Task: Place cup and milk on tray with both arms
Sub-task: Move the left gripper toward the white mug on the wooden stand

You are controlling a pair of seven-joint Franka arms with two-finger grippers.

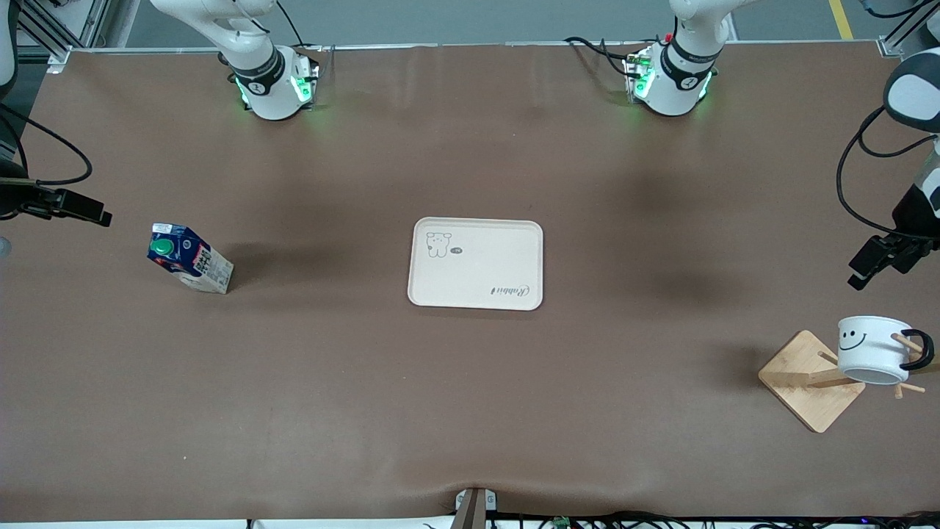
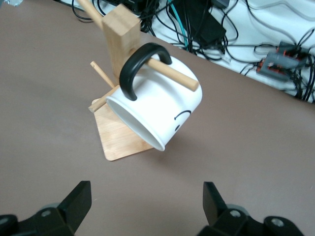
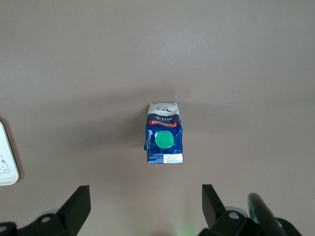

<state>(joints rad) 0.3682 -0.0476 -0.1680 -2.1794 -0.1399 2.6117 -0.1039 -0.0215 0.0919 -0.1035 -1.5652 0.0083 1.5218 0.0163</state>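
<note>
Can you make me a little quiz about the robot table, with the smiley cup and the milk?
1. True or false: the cup hangs on a wooden rack.
2. What stands toward the right arm's end of the table? A) milk B) a spoon C) a bowl
3. Fill in: the tray has nothing ____ it.

Key: 1 true; 2 A; 3 on. Both the left end effector and the right end effector are open.
</note>
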